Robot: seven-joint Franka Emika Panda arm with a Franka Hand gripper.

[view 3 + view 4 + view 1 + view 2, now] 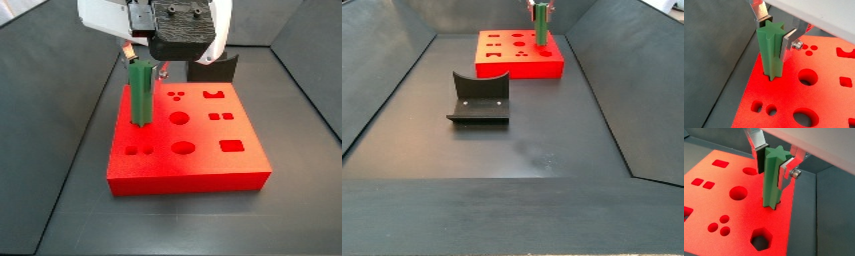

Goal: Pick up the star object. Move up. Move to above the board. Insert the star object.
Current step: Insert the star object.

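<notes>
Green star object (771,52), gripper (773,31)-clamped, seemingly seated near board (824,102) edge.

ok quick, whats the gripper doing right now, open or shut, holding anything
Gripper: shut on the star object, gripping its upper end above the board; the peg stands upright with its lower end at the board's surface.

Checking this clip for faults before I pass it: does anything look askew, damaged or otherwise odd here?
Nothing stands out. The star object stands upright with its lower end in the board near one edge, the gripper at its top with its silver fingers against its sides. The fixture sits apart on the floor. No damage shows.
</notes>
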